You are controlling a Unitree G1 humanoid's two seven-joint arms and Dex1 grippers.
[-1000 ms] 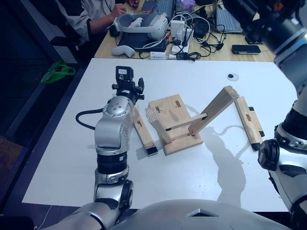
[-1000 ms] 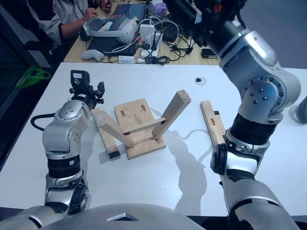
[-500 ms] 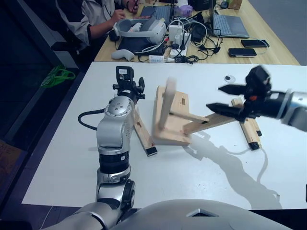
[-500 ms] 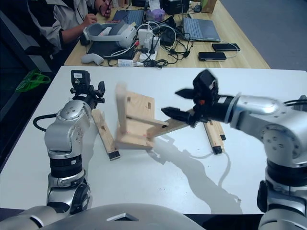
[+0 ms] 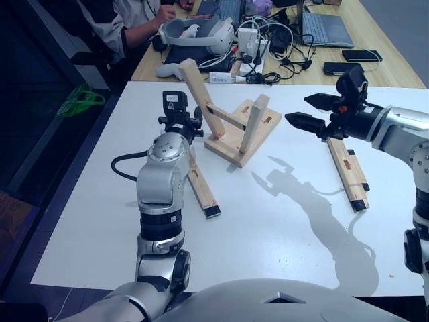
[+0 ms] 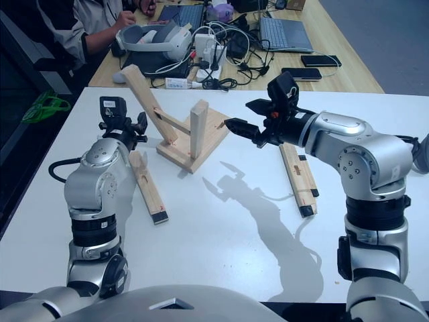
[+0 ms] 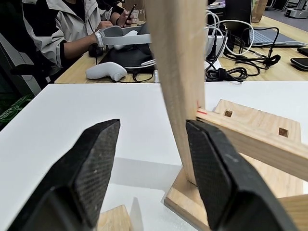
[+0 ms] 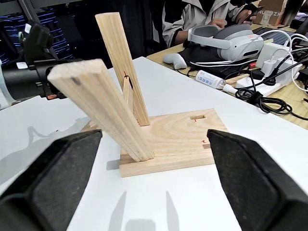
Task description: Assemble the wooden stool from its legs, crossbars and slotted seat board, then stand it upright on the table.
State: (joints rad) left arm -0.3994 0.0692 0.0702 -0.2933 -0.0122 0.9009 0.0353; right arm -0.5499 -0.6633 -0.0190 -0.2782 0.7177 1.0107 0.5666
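The slotted seat board (image 5: 234,146) lies on the white table (image 5: 268,235), left of centre toward the back. Two legs stick up from it, both about the same length, joined by a crossbar (image 5: 228,119). My left gripper (image 7: 151,126) is open just left of this assembly, with one leg (image 7: 175,72) standing beyond its fingers. My right gripper (image 5: 307,111) hovers open to the right of the board, apart from it. One loose leg (image 5: 201,188) lies by my left arm, another (image 5: 348,168) below my right gripper.
Behind the table stands a wooden desk (image 5: 375,74) with a headset (image 5: 198,33), tangled cables (image 5: 261,54), a laptop and phones. A person sits at its far left. The near half of the table is bare.
My right arm swung in and pushed the assembly back and to the left. The board now lies with its legs pointing up, and the right gripper has drawn away from it. The left arm kept still.
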